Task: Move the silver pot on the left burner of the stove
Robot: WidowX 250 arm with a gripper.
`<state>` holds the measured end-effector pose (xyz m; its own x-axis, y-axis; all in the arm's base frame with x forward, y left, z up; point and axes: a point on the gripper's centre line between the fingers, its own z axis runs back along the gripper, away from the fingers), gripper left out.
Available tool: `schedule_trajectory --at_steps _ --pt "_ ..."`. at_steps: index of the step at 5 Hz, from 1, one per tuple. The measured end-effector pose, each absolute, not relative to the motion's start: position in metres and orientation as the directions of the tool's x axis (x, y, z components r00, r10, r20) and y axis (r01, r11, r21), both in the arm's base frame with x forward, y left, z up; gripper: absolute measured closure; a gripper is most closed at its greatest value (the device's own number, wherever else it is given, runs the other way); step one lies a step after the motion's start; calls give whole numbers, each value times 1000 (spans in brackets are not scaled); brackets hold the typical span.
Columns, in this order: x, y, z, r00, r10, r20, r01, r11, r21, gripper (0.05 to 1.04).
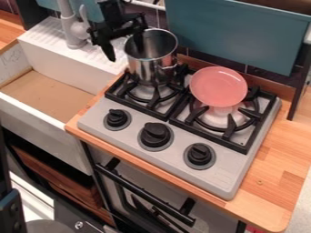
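So nearest the camera there's the wooden bench (270, 182) with the stove (224, 182) set in it, three black knobs (156, 135) along its front. White sink (36, 109) off to the left, brown bottom showing. Pink plate (218, 86) sits over the right burner. Silver pot (148, 66) is upright on the left burner, and the end effector (126, 49) is spread wide at its rim, one finger inside, one outside, not clamped on anything.

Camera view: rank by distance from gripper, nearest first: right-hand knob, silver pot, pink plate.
From the gripper:
1. Silver pot: right beside it, at the left burner.
2. Pink plate: over the right burner.
3. Right-hand knob: stove's front right.
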<state>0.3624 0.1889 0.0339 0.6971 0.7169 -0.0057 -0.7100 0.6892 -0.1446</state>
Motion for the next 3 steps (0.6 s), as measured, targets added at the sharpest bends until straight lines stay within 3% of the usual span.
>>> schedule_trajectory --at_steps 1,3 --pt "372 192 50 648 762 12 -753 643 -141 87" --pt "382 186 75 600 800 16 -798 600 -63 87"
